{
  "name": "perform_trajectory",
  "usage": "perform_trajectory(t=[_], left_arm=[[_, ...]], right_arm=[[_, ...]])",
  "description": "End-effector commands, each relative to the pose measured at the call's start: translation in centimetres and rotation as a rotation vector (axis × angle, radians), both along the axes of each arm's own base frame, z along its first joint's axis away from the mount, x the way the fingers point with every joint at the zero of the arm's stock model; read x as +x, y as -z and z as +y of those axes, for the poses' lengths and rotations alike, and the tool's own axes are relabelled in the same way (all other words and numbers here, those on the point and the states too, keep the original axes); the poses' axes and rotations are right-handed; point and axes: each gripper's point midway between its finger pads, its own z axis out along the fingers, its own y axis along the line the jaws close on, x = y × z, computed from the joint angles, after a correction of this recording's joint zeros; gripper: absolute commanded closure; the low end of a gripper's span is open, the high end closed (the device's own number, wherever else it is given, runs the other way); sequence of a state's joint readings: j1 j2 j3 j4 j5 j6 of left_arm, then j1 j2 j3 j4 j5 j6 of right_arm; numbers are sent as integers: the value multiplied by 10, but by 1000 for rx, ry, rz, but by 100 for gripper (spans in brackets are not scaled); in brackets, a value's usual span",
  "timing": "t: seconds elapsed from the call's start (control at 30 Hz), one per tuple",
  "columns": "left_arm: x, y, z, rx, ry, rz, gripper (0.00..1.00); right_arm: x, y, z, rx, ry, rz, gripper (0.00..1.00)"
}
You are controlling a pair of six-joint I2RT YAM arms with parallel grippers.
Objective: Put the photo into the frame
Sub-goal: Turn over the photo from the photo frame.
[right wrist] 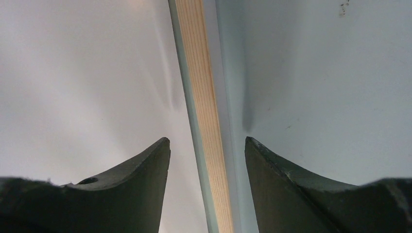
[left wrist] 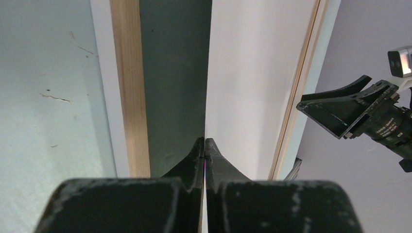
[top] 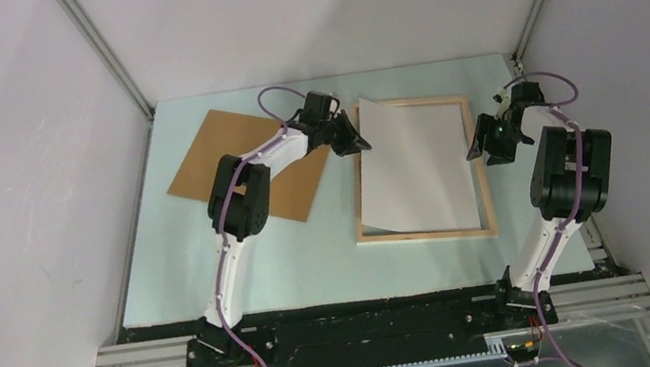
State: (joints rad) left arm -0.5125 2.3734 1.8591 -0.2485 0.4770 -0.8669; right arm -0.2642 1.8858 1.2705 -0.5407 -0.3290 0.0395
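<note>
The frame (top: 485,190) lies flat at mid-table with its pale wood back edges up. The photo (top: 414,161) lies in it, plain white side up; its picture side is hidden. My left gripper (top: 362,143) is shut on the photo's left edge and holds that edge slightly above the frame. In the left wrist view the closed gripper (left wrist: 204,141) pinches the white sheet (left wrist: 252,73) beside the wood rail (left wrist: 128,87). My right gripper (top: 487,153) is open. In the right wrist view it (right wrist: 207,141) straddles the frame's right rail (right wrist: 204,97) without touching it, the photo (right wrist: 87,73) to its left.
A plain brown backing board (top: 211,151) lies at the back left, partly under the left arm. The pale green table mat (top: 314,271) ends at the enclosure walls on the left and right. The right gripper (left wrist: 350,111) shows in the left wrist view.
</note>
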Motion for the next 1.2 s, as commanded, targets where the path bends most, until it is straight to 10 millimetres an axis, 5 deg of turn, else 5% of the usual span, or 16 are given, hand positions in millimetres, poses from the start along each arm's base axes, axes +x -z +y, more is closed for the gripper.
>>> perform_trajectory(t=[0.0,0.9,1.17], left_arm=[[5,-14,-15,-34,-10,-41,100],[-3,3,-7,1,-60,10,100],[1,-5,-10,-12,-46,-11,77]], right_arm=[[10,-5,-1,-23,-19,-22,38],[4,-4,-1,11,-9,0,40],[3,-4,0,25,-9,3,40]])
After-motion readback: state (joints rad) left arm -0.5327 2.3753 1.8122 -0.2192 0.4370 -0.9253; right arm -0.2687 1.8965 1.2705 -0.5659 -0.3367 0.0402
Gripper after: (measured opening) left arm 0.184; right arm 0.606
